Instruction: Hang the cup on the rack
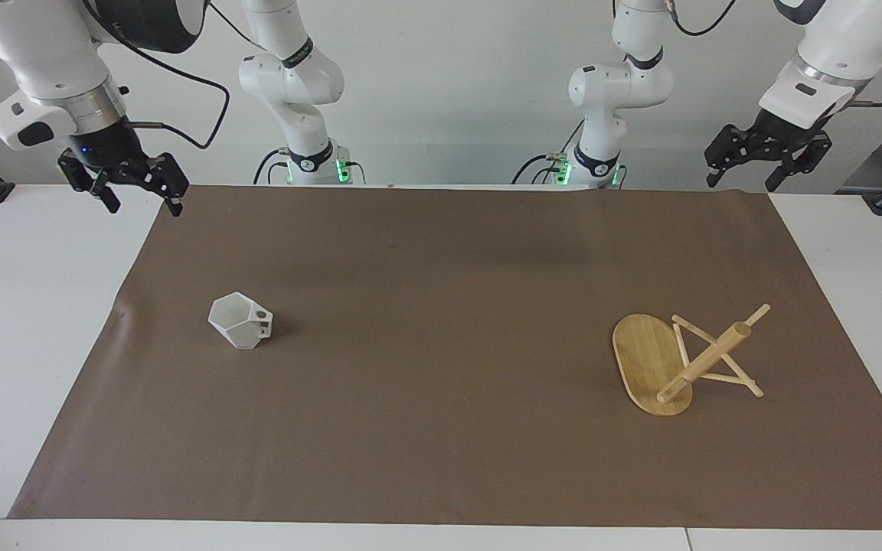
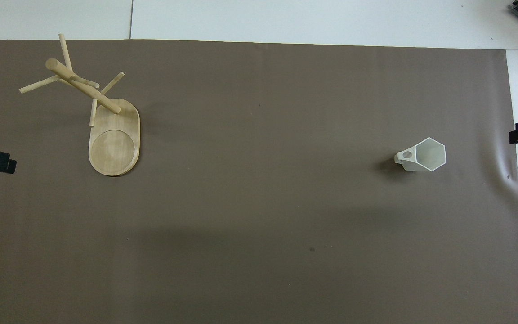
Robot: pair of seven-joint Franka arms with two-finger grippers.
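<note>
White cup [image 1: 240,322] upright on mat, rack [image 1: 682,365] well apart, L gripper [image 1: 765,162] & R gripper [image 1: 124,188] raised, spread, empty

White table [image 1: 35,306], seam lines along edge farthest from robots. Brown paper mat [image 1: 441,321] covers most of top, slight wrinkle at right arm's end. On mat: white faceted cup [image 1: 240,321] upright toward right arm's end; bamboo mug rack [image 1: 678,363] upright toward left arm's end, well apart from cup.
</note>
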